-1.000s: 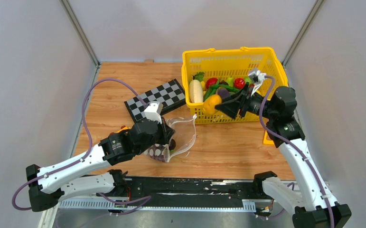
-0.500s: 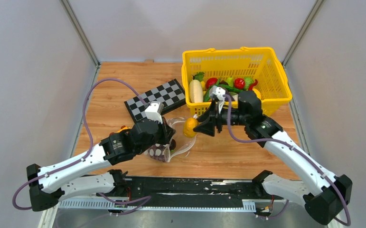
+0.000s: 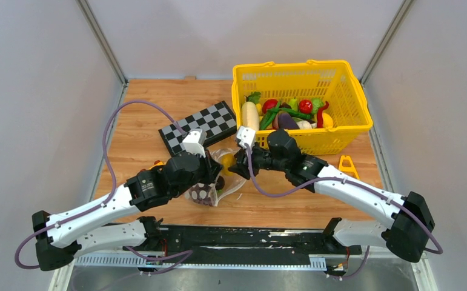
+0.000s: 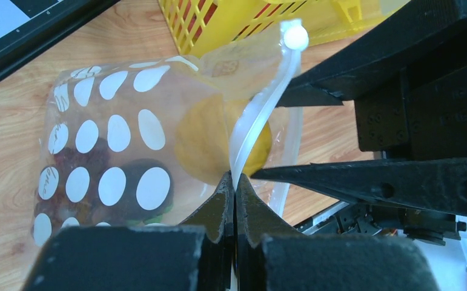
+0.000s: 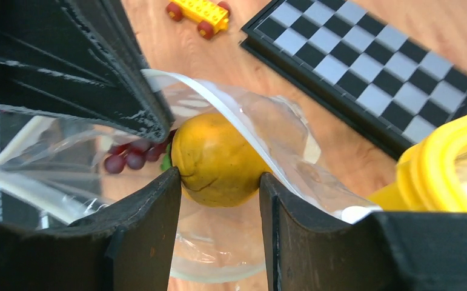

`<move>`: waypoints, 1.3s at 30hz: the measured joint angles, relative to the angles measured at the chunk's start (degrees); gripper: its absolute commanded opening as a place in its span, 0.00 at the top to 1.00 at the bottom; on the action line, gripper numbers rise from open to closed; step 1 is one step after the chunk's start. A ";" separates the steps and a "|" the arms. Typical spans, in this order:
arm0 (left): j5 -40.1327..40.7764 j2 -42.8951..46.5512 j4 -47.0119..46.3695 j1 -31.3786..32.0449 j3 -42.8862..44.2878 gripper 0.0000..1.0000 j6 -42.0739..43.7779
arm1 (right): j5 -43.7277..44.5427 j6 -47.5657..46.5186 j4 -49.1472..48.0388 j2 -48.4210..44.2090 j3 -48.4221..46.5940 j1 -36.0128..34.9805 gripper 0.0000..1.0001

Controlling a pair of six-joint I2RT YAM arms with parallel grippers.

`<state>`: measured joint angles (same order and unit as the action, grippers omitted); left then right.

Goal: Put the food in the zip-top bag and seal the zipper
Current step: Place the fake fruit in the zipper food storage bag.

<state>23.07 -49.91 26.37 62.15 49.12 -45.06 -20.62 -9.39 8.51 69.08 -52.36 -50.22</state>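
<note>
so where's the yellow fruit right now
The yellow fruit is gripped by the right hand at the zip-top bag's mouth, mid-table, just below the checkerboard in the top view.

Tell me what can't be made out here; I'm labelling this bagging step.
Top view: the left arm and right arm cover most of the zip-top bag.
Left wrist: dark food low in the bag blurs behind white dots.
Right wrist: the toy car is cut by the top edge; the right claw hides the yellow fruit's sides.
</note>
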 measured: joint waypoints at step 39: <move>4.15 3.67 2.29 -0.02 0.00 1.00 -1.07 | 3.32 -3.56 -27.85 4.79 10.56 -2.16 0.41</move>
<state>27.22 -46.24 28.67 62.13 49.12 -46.13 -17.30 -12.95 -19.33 73.87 -41.80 -52.38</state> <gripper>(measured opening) 0.008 0.594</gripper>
